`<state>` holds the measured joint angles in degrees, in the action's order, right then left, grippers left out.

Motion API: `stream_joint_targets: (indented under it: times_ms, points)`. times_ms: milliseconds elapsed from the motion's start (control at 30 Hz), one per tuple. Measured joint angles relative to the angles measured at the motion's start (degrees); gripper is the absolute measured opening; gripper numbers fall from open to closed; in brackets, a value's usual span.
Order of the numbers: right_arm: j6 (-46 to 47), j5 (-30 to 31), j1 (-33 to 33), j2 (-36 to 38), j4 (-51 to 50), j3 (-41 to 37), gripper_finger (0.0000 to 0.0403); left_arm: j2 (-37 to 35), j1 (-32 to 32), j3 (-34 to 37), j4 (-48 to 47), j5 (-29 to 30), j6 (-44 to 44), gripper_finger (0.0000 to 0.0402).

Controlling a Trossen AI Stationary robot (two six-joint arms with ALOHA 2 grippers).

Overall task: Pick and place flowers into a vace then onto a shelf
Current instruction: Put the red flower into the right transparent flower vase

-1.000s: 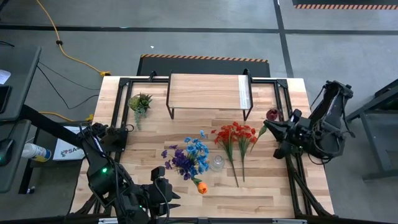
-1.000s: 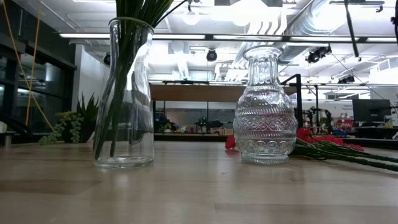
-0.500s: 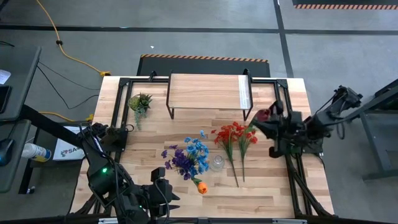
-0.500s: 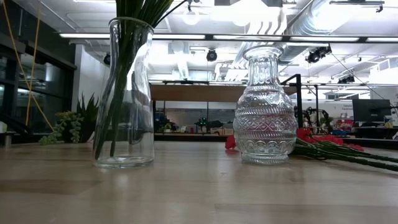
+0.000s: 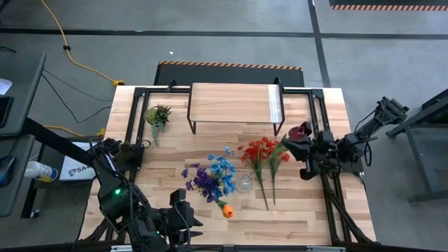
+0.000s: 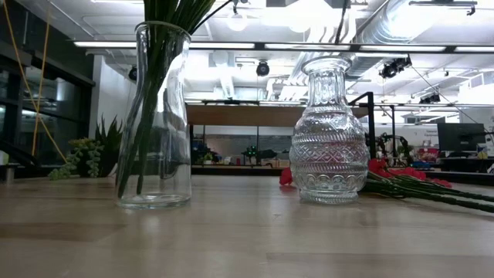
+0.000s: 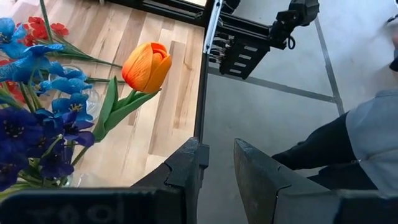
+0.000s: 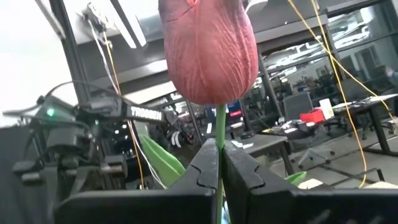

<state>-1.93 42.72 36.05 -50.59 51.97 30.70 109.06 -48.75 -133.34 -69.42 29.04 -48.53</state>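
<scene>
The flowers with long green stems are found in three places. A dark maroon tulip (image 8: 208, 46) is held by its thin green stem in the right gripper (image 8: 219, 163), whose two dark fingers are pressed tight on the stem. In the high view this tulip (image 5: 305, 129) is seen at the right side of the light wooden counter (image 5: 175, 150), near the right gripper (image 5: 302, 140) and just past the right leg of the shelf.

A bunch of red flowers (image 5: 264, 150) is laid flat on the counter, with the stems pointing to the near edge. Blue and purple flowers (image 5: 210, 178) and one orange tulip (image 5: 225, 209) are stood in a tall clear glass vase (image 6: 157, 116), and many green stems are seen inside it. A second clear glass vase with a cut pattern (image 6: 329, 131) is stood upright beside it, and no stems are seen in it. The red flowers (image 6: 401, 174) are seen lying behind this vase.

The small low shelf of light wood on thin black legs (image 5: 234, 103) is set at the far side of the counter. A small spiky green potted plant (image 5: 157, 115) is stood to its left.

The left gripper (image 7: 216, 165) is kept at the near left edge of the counter, close to the orange tulip (image 7: 147, 66). Its fingers are set a little apart, and nothing is held between them.
</scene>
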Motion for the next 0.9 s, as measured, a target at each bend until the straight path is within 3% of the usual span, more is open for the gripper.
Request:
stream_joint_targets:
  times_ms: [200,900]
  points:
    - [1.89,-0.09,-0.02,-0.20,-3.48,0.00,0.0000,0.00,0.00,0.00,0.45,0.31,0.00,0.0134]
    - [3.41,-4.67,-0.07,-4.39,-0.70,0.02,0.0000,0.00,0.00,0.00,3.49,0.70,0.00,0.0134]
